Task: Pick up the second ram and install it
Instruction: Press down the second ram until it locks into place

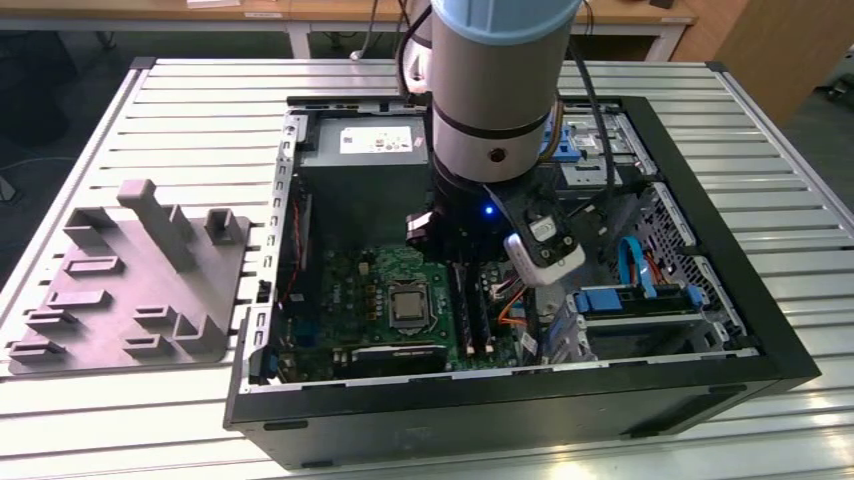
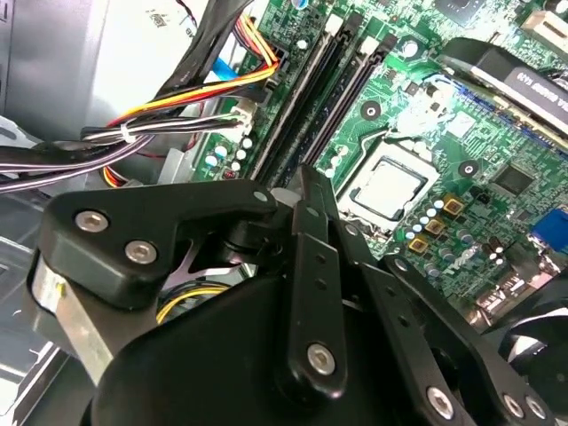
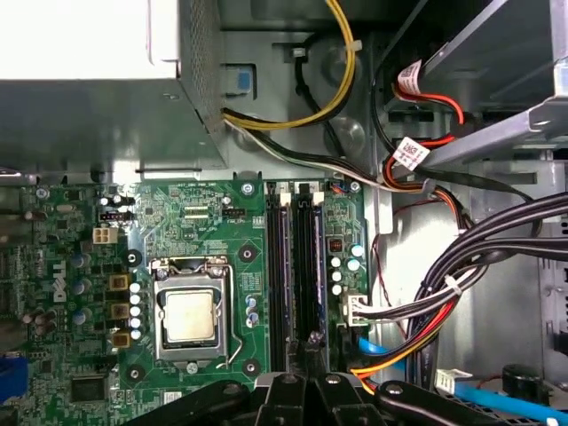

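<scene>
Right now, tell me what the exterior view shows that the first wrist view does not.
Exterior view alone: the grey plastic block on the slatted table, beside the open computer case, and the arm reaching into it. First wrist view alone: the bundled cables close up and the memory slots' upper ends. Both: the motherboard with its silver processor socket, and the tool at the slots.

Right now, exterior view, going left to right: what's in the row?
Grey plastic block → motherboard with processor socket → ram slots under the gripper → blue drive bay.
</scene>
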{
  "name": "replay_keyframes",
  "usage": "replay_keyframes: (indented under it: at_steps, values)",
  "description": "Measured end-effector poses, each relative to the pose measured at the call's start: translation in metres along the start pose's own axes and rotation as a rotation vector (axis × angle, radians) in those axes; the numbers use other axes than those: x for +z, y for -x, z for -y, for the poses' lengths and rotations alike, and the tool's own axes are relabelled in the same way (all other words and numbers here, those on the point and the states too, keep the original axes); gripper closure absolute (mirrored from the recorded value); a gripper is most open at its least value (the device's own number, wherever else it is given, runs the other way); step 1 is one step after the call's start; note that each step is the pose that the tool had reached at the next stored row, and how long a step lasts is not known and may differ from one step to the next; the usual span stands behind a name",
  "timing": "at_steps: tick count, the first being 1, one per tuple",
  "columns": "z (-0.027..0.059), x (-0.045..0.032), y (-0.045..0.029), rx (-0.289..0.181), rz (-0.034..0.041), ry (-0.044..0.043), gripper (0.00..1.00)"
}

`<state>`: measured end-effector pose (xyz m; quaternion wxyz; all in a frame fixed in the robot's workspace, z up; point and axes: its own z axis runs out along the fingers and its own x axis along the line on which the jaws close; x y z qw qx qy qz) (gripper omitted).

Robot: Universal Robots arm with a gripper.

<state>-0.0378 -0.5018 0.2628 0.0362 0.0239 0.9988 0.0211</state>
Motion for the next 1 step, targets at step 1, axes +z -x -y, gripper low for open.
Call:
replay_keyframes:
  at_steps: [1]
  values:
    - [0.0,0.0,0.0,0.0,0.0,0.0001,0.9]
